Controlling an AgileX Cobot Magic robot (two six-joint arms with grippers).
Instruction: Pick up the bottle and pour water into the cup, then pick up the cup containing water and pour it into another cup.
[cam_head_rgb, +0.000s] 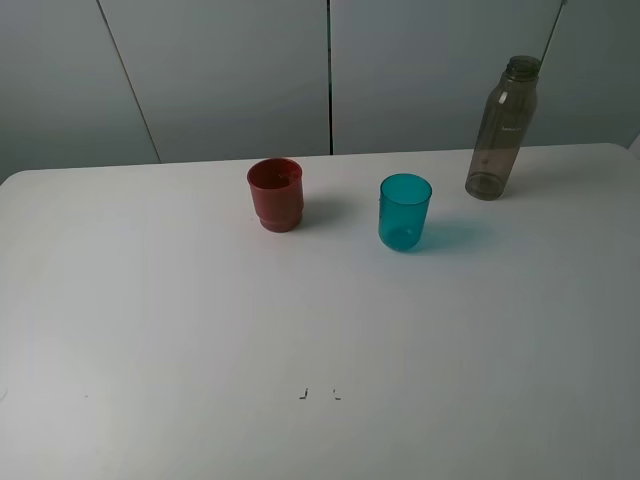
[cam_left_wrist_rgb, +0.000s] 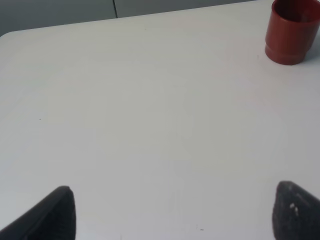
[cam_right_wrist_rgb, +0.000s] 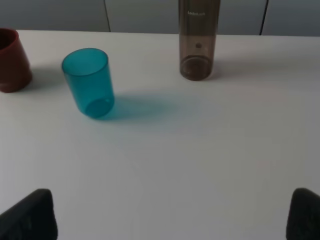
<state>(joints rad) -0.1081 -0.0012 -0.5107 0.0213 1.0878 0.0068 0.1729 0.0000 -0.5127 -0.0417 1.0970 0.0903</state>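
1. A white table is seen from the high camera; three vessels are set upright along its far half, in a loose row.
2. The bottle, smoky grey-brown and translucent, is placed furthest right, near the far edge of the table. Its mouth is uncapped. No liquid level can be made out in it.
3. The teal cup, a translucent tumbler, is placed to the left of the bottle and somewhat nearer the camera, apart from it. A blue-green shadow is cast on the table beside it.
4. The red cup, opaque with a stepped narrower base, is placed left of the teal cup, apart from it.
5. None of the three vessels is touched by either arm; no arm is visible in the high view.
6. The left gripper is seen in its wrist view with fingers spread wide over bare table, nothing between them. Only the red cup is caught in that view, well ahead of the fingers.
7. The right gripper is likewise spread wide and holds nothing. Ahead of it the teal cup and the base of the bottle are seen, with the red cup at the frame edge.
8. Two small dark marks are noted on the near part of the table.
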